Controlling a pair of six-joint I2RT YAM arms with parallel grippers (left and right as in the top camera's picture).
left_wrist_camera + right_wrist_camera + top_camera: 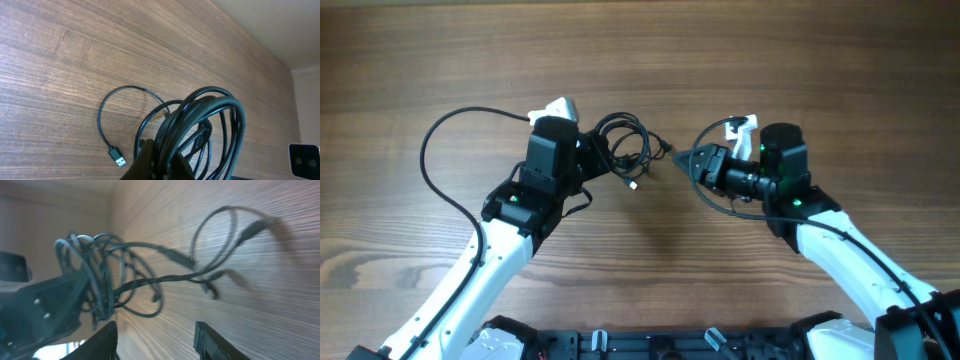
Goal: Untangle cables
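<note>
The cables point(624, 142) are thin black cords bunched into one loose coil held above the wooden table, with a USB plug point(634, 185) trailing toward the front. My left gripper point(598, 152) is shut on the coil's left side. In the left wrist view several strands of the cables point(210, 107) rise out of the left gripper point(162, 162), and the USB plug point(118, 160) hangs above the wood. My right gripper point(682, 160) sits just right of the bundle. In the right wrist view the right gripper point(155, 342) is open with only table between its fingers, and the cables point(125, 280) hang beyond them.
The left arm's own thicker black wire point(430, 150) arcs out over the table to the left. The right arm's wire point(705, 190) loops near its wrist. The left gripper body point(40, 305) fills the lower left of the right wrist view.
</note>
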